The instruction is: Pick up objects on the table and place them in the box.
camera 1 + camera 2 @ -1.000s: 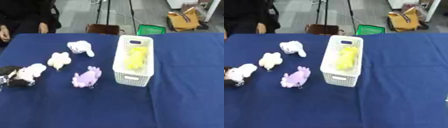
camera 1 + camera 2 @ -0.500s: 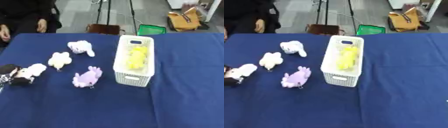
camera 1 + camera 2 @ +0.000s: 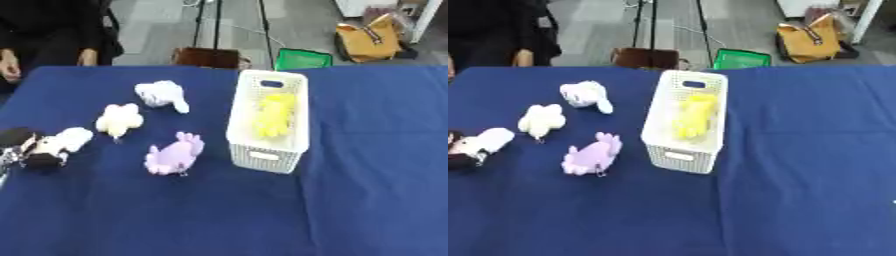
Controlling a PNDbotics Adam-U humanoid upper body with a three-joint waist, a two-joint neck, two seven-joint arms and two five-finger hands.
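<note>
Left hand, cut off at the edge, blurs against white plush; grip unclear.

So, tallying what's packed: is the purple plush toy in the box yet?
No, the purple plush toy lies on the table left of the box.

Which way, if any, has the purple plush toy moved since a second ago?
No. The purple plush toy has not moved: it lies in the same spot, left of the white basket, by its near end.

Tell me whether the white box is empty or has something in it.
Not empty: a yellow plush toy lies inside the white box.
</note>
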